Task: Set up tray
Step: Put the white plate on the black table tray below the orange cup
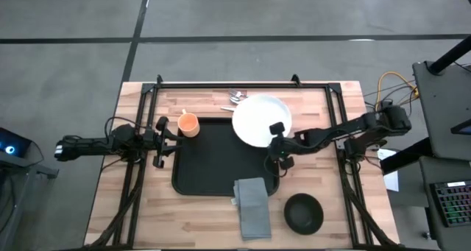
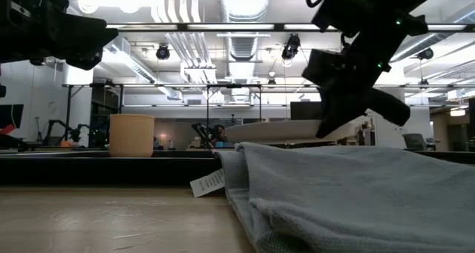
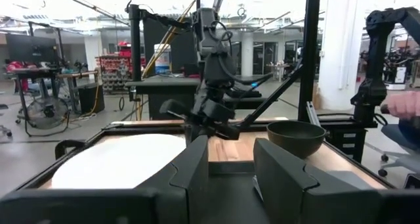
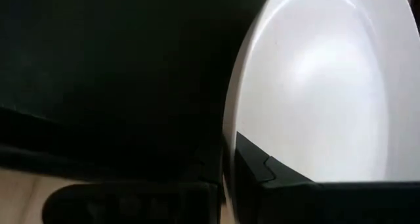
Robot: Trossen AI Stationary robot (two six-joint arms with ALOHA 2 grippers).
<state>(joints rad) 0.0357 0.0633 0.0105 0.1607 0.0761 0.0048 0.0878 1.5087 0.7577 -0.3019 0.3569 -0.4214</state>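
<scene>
Right pincer (image 1: 277,135) seemingly pinches plate (image 1: 257,118) (tilted).

Grey floor (image 1: 243,12) crossed by dark seam lines. Ceiling: white ducts (image 2: 245,41), bright strip lights (image 2: 185,4). Desks behind; floor fan (image 3: 44,111), blue chair (image 3: 400,135).

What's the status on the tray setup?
Right gripper shut on plate rim, plate overlapping tray far corner. Left gripper open at tray's left edge. Napkin overlaps tray's near rim.
</scene>
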